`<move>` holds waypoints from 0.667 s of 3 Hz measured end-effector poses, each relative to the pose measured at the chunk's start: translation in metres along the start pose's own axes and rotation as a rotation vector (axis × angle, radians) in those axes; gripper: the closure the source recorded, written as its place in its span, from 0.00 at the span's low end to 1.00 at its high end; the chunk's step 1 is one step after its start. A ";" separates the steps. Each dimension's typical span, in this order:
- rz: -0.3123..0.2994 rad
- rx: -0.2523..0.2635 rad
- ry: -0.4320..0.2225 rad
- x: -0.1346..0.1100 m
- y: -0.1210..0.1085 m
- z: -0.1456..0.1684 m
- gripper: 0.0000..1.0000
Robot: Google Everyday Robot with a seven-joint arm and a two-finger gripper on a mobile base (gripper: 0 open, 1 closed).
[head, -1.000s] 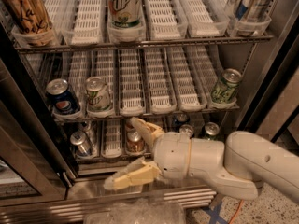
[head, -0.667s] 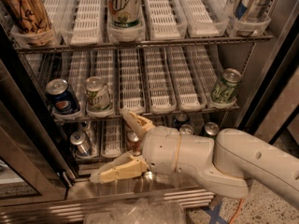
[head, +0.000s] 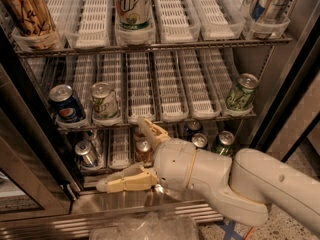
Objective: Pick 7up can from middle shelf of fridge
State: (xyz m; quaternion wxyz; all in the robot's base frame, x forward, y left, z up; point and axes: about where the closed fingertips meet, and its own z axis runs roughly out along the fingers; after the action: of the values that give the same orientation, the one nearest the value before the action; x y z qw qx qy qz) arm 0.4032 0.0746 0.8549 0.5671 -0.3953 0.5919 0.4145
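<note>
The 7up can (head: 105,101) is short and pale whitish-green with a silver top. It stands upright at the front of the second lane of the middle shelf (head: 170,91) in the fridge (head: 30,149). My gripper (head: 121,153) is open and empty, below and slightly right of the can, in front of the bottom shelf. Its upper finger (head: 152,131) points up at the middle shelf's front edge. Its lower finger (head: 125,180) lies just above the steel base. The white arm reaches in from the lower right.
A Pepsi can (head: 66,104) stands just left of the 7up can. A darker green can (head: 240,91) stands at the shelf's right end. A tall white "UP" can (head: 132,6) is on the top shelf. Several cans (head: 87,154) sit on the bottom shelf.
The arm has moved left and further toward the fridge. The gripper's fingers stay spread wide, and its upper finger now reaches the middle shelf's front edge.
</note>
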 end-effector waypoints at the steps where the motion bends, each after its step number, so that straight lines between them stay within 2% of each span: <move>1: -0.058 0.055 -0.021 -0.012 -0.005 -0.002 0.00; 2: -0.060 0.051 -0.020 -0.011 -0.004 -0.002 0.00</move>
State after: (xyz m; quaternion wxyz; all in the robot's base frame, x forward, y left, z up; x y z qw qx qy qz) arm 0.4071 0.0716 0.8662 0.5949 -0.3941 0.5846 0.3860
